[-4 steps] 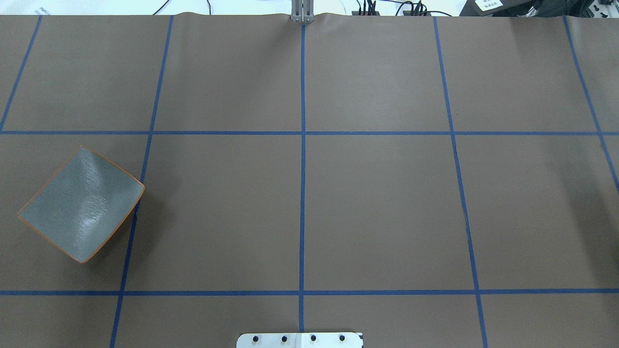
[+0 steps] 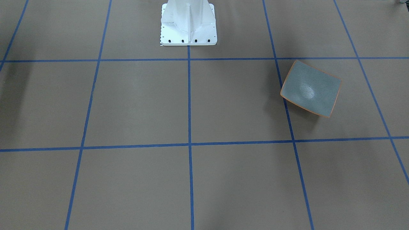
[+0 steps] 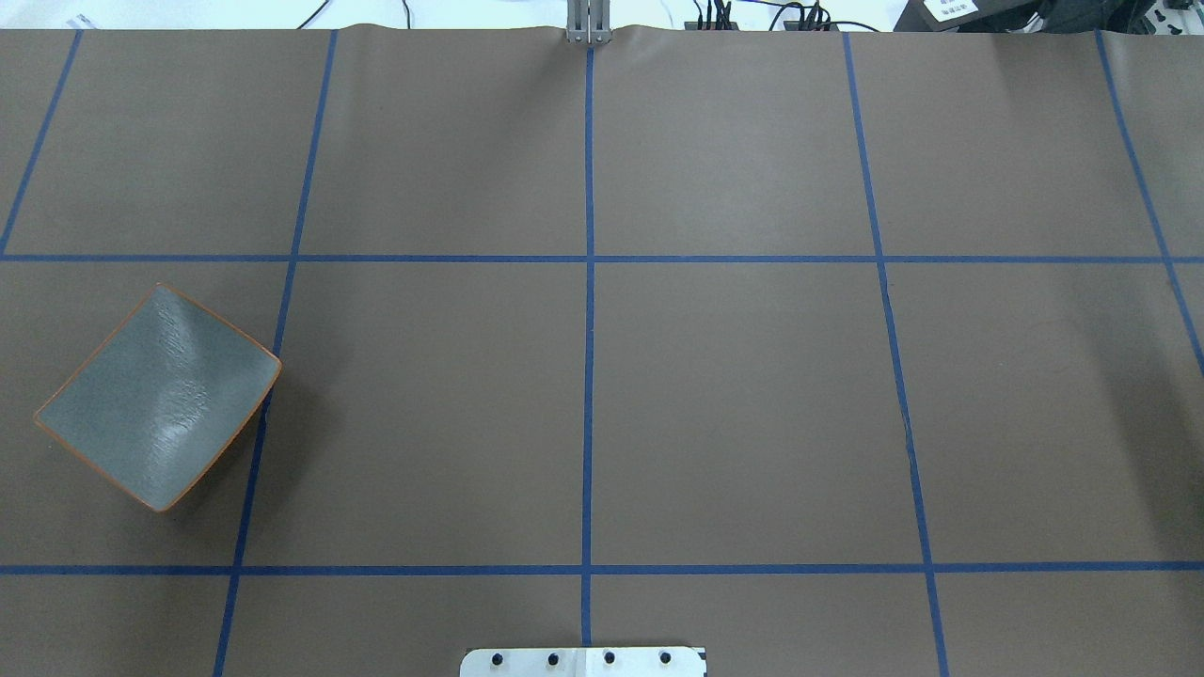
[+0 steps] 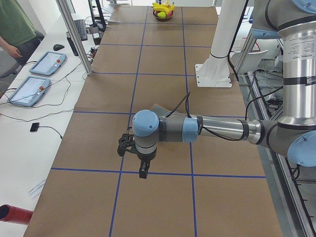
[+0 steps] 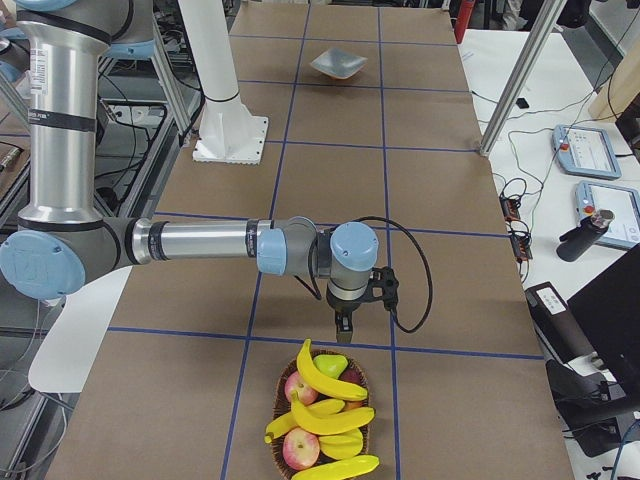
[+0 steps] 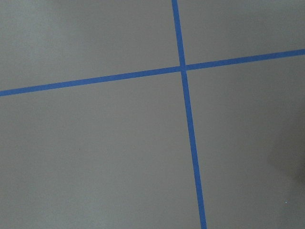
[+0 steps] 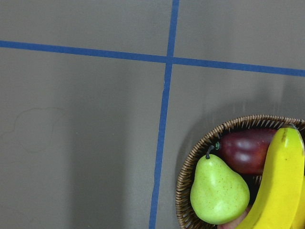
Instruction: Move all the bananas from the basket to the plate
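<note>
The plate (image 3: 160, 395) lies bare on the left half of the table, grey-green with an orange rim, and shows again as the plate (image 2: 311, 88) and far off as the plate (image 5: 338, 64). The woven basket (image 5: 322, 425) at the right end holds several yellow bananas (image 5: 325, 378) among other fruit. One banana (image 7: 281, 181) and the basket rim (image 7: 190, 167) fill the right wrist view's lower right corner. My right gripper (image 5: 343, 322) hangs pointing down just short of the basket's rim. My left gripper (image 4: 143, 170) hovers over a tape crossing near the plate. Whether either is open, I cannot tell.
A green pear (image 7: 217, 191) and a dark red fruit (image 7: 248, 150) share the basket. A white post stands mid-table at the near edge. A person (image 4: 15, 24) and two tablets (image 4: 47, 63) are beside the table's far side. Blue tape lines grid the brown cover.
</note>
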`<state>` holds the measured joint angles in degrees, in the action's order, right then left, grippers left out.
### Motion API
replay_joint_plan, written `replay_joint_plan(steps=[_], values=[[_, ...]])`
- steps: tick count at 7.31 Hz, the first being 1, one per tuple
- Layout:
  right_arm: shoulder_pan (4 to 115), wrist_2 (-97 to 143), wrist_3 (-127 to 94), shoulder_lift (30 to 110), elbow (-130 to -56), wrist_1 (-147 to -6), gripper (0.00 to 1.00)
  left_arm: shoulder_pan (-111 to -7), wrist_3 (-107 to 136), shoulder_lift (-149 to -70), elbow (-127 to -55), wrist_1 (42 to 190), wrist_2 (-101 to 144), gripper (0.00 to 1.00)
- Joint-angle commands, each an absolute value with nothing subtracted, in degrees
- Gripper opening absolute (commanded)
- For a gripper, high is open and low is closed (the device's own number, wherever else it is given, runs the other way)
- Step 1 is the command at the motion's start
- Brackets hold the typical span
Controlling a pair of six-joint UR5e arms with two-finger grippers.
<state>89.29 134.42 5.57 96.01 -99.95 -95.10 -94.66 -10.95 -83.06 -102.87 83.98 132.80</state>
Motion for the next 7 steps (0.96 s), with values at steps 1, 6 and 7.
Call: replay_joint_plan(steps=[1,6,7], values=[[89.8,135.3,5.5,96.0,-100.5,-95.1,1.00,-94.7,-11.2,-83.1,-103.5,84.2,132.9,1.00],[89.7,134.6,5.4,94.7,-100.7,-95.0,1.00,-94.7,-11.1,-84.5,-94.7,95.3,133.2,1.00],[89.8,135.4,6.1,95.7,-101.3,-95.2,1.00,-94.6,-11.2,-84.5,-92.0,99.2,133.1,1.00]])
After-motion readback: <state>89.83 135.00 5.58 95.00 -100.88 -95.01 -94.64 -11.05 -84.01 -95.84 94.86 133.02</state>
